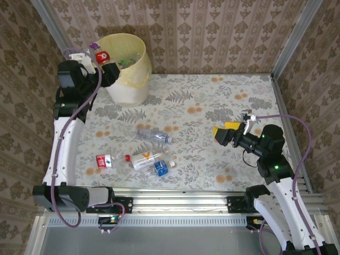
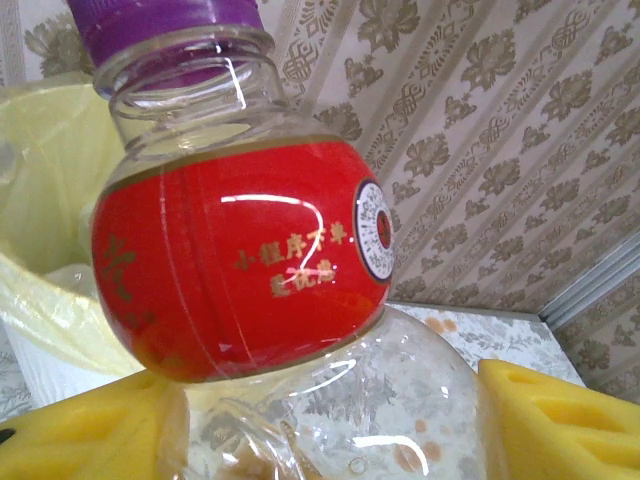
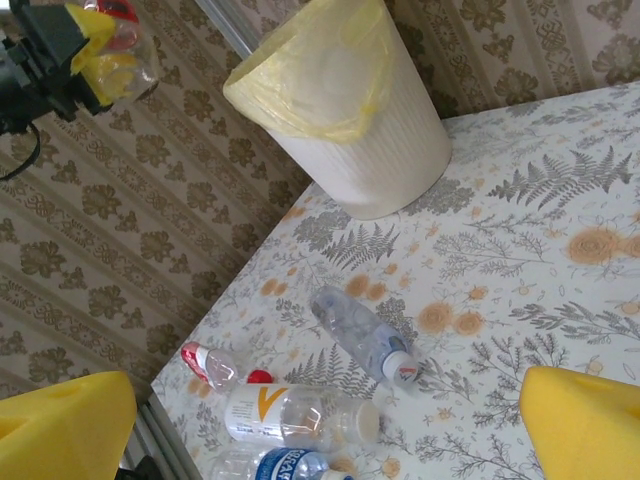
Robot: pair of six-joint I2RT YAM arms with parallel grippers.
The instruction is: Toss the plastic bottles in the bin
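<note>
Bottle with a red label and purple cap [image 1: 101,54], pinched between the yellow foam pads [image 2: 560,420] of your left gripper [image 1: 100,62], which is raised at the left edge of the bin [image 1: 127,87]. In the left wrist view this bottle [image 2: 240,270] stands cap-up, with the bag-lined rim of the bin [image 2: 50,300] behind it at the left. From above you can see a few more bottles lying inside the bag [image 1: 130,58]. The bin stands at the far left corner of the flower-patterned counter [image 1: 212,101]. Four bottles lie on their sides in the near-left part of the counter, well apart from the bin: a plain clear bottle [image 1: 153,136], a small bottle with a red band [image 1: 104,160], a bottle with an orange V label [image 1: 144,158] and, just beside it, a blue-labelled bottle [image 1: 162,168]. Your right gripper [image 1: 219,135] hangs over the right half of the counter with its jaws spread wide and nothing between them. Its yellow pads [image 3: 585,425] frame the right wrist view of the bin [image 3: 380,150] and the loose bottles.
</note>
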